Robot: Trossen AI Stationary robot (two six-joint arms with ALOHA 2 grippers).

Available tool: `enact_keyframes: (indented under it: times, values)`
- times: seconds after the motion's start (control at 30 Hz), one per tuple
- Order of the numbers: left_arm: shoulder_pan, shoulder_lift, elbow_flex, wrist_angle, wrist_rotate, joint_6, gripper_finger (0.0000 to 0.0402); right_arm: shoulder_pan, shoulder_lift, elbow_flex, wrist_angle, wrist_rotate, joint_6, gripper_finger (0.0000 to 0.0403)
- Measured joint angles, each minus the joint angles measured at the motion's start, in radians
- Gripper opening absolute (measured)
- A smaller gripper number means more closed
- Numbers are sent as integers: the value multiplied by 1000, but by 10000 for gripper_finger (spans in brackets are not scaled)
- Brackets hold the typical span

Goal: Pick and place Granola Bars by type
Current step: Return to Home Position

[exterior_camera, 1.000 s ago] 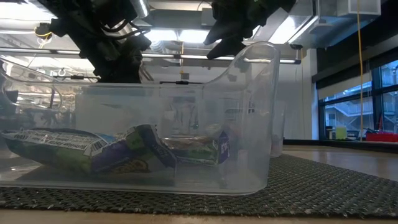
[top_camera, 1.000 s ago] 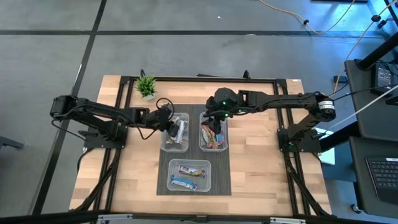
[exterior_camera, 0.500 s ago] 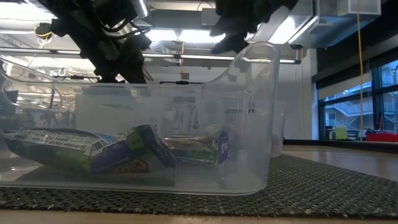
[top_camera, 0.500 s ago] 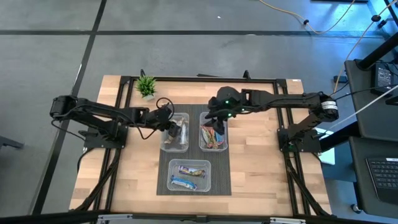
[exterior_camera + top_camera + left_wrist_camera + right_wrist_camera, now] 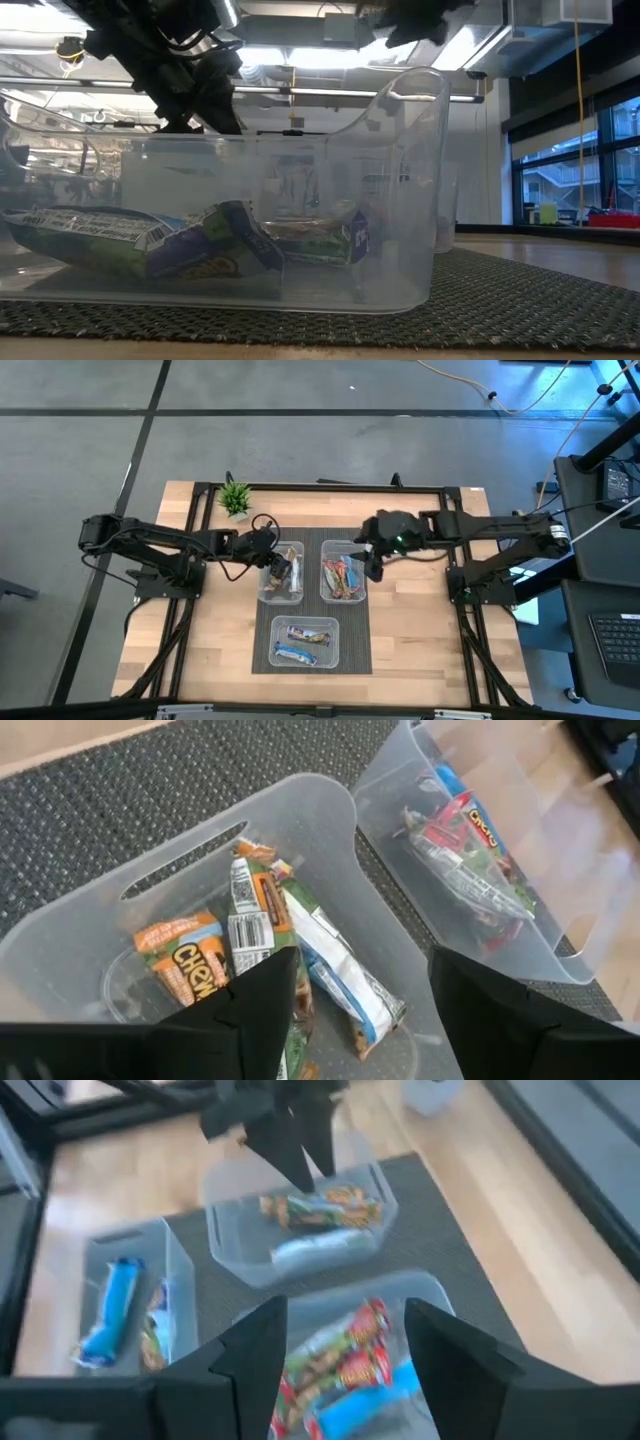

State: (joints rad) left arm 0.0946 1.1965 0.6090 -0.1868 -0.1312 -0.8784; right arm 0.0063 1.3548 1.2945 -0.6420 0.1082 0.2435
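Note:
Three clear bins hold the Granola Bars. The far left bin [image 5: 266,592] has brown-orange bars [image 5: 190,965] lying flat on its floor. Red multicoloured bars [image 5: 343,576] fill the far right bin [image 5: 327,592]. A blue bar and a purple bar lie in the near bin [image 5: 400,180]. My left gripper [image 5: 365,1020] hangs open just above the left bin, with nothing between its fingers. My right gripper [image 5: 345,1370] is open and empty above the right bin's right rim, also seen from above [image 5: 372,562].
The bins stand on a dark woven mat [image 5: 262,658] in the middle of the wooden table. A small green potted plant [image 5: 235,498] stands at the far left. Bare wood lies to the left and right of the mat.
My left gripper has opened over the left bin and let go of a bar, which now lies in that bin among the others. My right gripper has gone from above the right bin toward the table's right edge, staying open.

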Motion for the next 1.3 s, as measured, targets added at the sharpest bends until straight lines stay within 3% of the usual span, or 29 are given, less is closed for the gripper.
enact_keyframes:
  times: [0.17, 0.27, 0.53, 0.67, 0.8, 0.97, 1.17, 1.3]
  values:
    - [0, -8, 0, 7, 26, 56, 219, 101, -76, -20, -93, 159, 17, 207]
    - [9, -42, 0, 17, 72, 94, 219, 151, -143, -64, -90, 185, 22, 207]
    - [75, -259, 0, 30, 160, 277, 219, 236, -390, -282, -84, 348, 117, 207]
    - [97, -366, 0, 22, 172, 356, 219, 237, -473, -373, -62, 320, 197, 207]
    - [107, -471, 0, -25, 183, 425, 219, 238, -532, -476, 7, 308, 163, 207]
    - [107, -597, 0, -100, 163, 472, 219, 237, -609, -630, 248, 255, 132, 207]
    - [106, -707, 0, -216, 13, 473, 219, 237, -700, -804, 502, 160, 92, 207]
    - [96, -757, 0, -231, 36, 502, 219, 234, -770, -902, 597, 160, 92, 207]
